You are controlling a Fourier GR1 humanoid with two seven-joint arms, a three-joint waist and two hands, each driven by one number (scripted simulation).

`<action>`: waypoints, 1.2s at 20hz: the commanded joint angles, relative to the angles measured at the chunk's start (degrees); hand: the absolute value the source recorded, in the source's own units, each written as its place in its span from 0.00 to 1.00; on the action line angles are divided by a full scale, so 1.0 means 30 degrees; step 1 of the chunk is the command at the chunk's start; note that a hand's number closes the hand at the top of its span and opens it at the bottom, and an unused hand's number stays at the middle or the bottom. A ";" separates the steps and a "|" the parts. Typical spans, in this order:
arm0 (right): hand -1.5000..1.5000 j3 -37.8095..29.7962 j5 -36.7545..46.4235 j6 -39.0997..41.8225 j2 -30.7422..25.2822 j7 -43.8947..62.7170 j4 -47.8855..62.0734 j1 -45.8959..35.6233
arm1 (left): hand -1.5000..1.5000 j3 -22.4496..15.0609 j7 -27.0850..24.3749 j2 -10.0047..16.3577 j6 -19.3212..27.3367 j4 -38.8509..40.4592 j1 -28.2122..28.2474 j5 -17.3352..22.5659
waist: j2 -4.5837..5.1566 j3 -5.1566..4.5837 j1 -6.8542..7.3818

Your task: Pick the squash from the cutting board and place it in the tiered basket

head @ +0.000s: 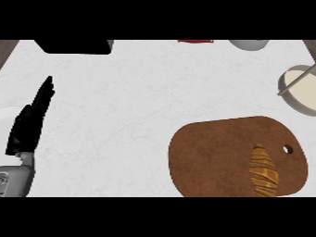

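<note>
Left hand rests at left, fingers straight (squash lies on cutting board).

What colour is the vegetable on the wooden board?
The long squash is orange-yellow with brown streaks; head view.

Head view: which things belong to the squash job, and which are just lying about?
Job: squash, cutting board, tiered basket.
Lying about: black object, red item, grey bowl. The left hand rests open at the left.
</note>
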 commanded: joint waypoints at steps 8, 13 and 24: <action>1.00 0.0953 0.5949 -0.2556 -0.0474 -0.4980 0.9317 -0.4863 | 0.50 0.0574 -0.0334 -0.0075 0.0040 0.1045 -0.0593 -0.0223 | 0.0014 -0.0003 0.0023; 1.00 0.1845 0.7151 -0.2588 0.0593 -0.7681 1.3960 -0.7591 | 0.50 -0.0135 0.0995 -0.0355 0.0037 -0.0344 -0.0748 -0.0764 | 0.0027 0.0006 0.0215; 1.00 0.1743 0.7747 -0.0063 0.1072 -1.0978 2.1507 -0.8821 | 0.50 -0.0225 0.0510 -0.0744 -0.0037 -0.0260 -0.0354 -0.0869 | 0.0165 0.0027 0.0391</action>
